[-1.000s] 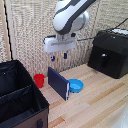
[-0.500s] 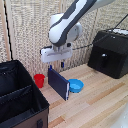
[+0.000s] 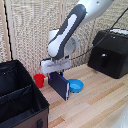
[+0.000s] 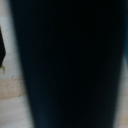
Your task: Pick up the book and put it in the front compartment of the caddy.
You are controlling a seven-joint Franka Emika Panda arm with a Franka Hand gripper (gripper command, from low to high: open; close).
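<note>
Exterior view, white robot gripper (image 3: 56, 71) open around thin dark navy-blue hardcover book (image 3: 59, 85), book upright on edge on light wooden table (image 3: 95, 107), between small red cup (image 3: 39, 80) and blue bowl (image 3: 76, 86), large black fabric caddy (image 3: 17, 100) toward exterior view's left, wrist view filled by book cover (image 4: 70, 65)

Arm bent over, wrist pointing down.
The white arm (image 3: 75, 27) arcs from the upper right, and its gripper (image 3: 56, 73) is open around the book (image 3: 59, 86), which stands upright.

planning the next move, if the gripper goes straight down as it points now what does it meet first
The gripper would likely meet the book first, beside the blue bowl; depth unclear.
</note>
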